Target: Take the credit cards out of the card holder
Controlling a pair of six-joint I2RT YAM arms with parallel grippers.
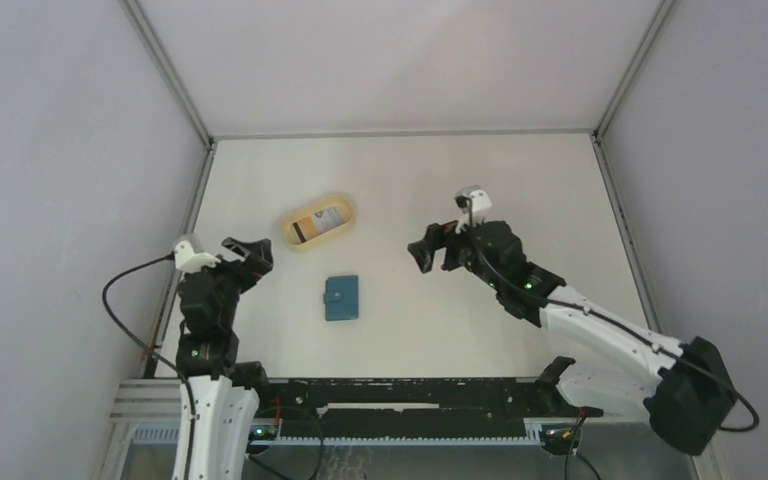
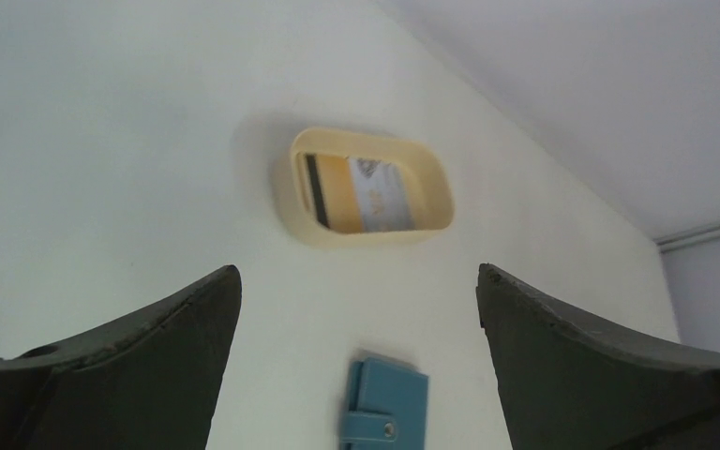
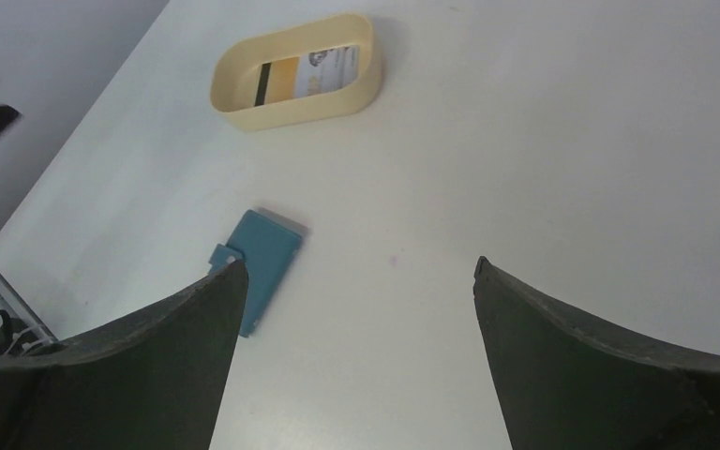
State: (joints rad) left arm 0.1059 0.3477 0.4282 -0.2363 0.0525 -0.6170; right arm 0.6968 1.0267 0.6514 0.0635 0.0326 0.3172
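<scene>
The teal-blue card holder lies closed and flat on the table, its tab snapped; it also shows in the left wrist view and in the right wrist view. A card with a dark stripe lies in the tan oval dish, also seen in the left wrist view and the right wrist view. My left gripper is open and empty, left of the holder. My right gripper is open and empty, to the holder's right and above the table.
The tan dish stands behind the card holder, toward the back left. White enclosure walls ring the table. A black rail runs along the near edge between the arm bases.
</scene>
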